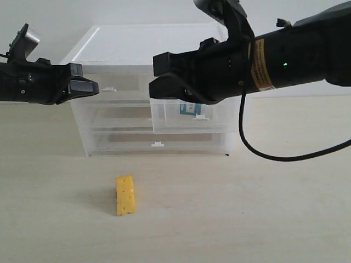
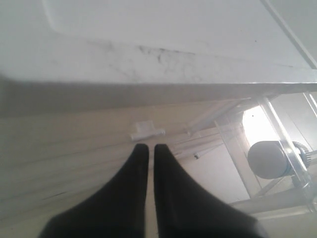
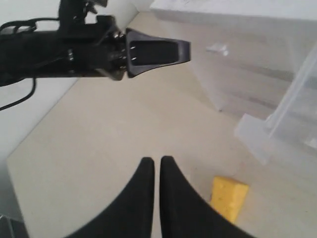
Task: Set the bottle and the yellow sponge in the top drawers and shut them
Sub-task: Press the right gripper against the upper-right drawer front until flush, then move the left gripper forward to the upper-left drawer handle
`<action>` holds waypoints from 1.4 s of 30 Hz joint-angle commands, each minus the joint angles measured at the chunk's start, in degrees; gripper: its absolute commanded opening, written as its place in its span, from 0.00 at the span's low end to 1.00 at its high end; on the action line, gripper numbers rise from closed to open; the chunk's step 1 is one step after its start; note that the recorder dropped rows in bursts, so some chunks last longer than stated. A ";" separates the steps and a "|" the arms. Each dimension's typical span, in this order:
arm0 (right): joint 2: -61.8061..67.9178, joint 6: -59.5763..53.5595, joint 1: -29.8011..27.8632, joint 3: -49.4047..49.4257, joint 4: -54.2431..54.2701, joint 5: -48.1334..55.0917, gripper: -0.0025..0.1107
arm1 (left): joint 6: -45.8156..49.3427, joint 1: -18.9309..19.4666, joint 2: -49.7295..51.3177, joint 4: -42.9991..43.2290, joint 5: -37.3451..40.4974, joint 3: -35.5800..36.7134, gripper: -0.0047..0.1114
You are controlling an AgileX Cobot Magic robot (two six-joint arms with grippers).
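The yellow sponge [image 1: 125, 195] stands on the table in front of the cabinet; it also shows beside my right gripper [image 3: 157, 159], which is shut and empty above the table. The right top drawer [image 1: 219, 123] is pulled out, and the bottle [image 1: 189, 108] lies inside it, its cap [image 2: 270, 159] visible through the plastic. The left top drawer [image 1: 123, 87] is pushed in. My left gripper [image 1: 93, 86] is shut and empty, its tips [image 2: 148, 146] just short of that drawer's white handle tab [image 2: 147, 131]. My right gripper [image 1: 153, 85] hovers in front of the open drawer.
The cabinet's white top [image 1: 142, 44] sits over two full-width drawers, both pushed in, the lower one with a handle tab [image 1: 158, 144]. A black cable [image 1: 258, 150] hangs in a loop below the right arm. The open drawer's corner [image 3: 252, 131] juts out near the sponge.
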 commanded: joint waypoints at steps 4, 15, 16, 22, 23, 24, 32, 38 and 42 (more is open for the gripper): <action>-0.10 0.33 -0.07 2.17 -0.50 -7.24 0.02 | 0.44 0.06 -0.07 0.27 0.54 0.16 0.07; 0.83 -3.12 -0.07 9.42 -0.50 15.61 0.02 | 0.44 0.06 -0.07 0.27 0.54 0.16 0.07; 1.37 -3.12 -0.07 9.32 -0.50 18.00 0.02 | 0.44 0.06 -0.07 0.27 0.54 0.16 0.07; 5.81 -3.92 -0.07 5.71 -0.50 27.11 0.02 | 0.44 0.06 -0.07 -0.63 0.70 0.16 0.07; 6.89 -3.92 -0.07 4.66 -0.50 27.44 0.02 | 0.44 0.06 -0.07 -0.63 0.70 0.16 0.07; 7.97 -3.92 -0.07 3.48 -0.50 27.41 0.02 | 0.44 0.06 -0.07 -0.63 0.70 0.16 0.07; 13.53 -4.07 -0.07 -5.37 -0.50 29.34 0.02 | 0.44 0.06 -0.07 -0.63 0.70 0.16 0.07; 15.00 -3.96 -0.07 -10.44 -0.24 32.57 0.02 | 0.44 0.06 -0.07 -0.63 0.47 0.16 0.07; 15.34 -3.96 -0.07 -13.09 -0.20 33.34 0.02 | 0.44 0.06 -0.07 -0.63 0.47 0.16 0.07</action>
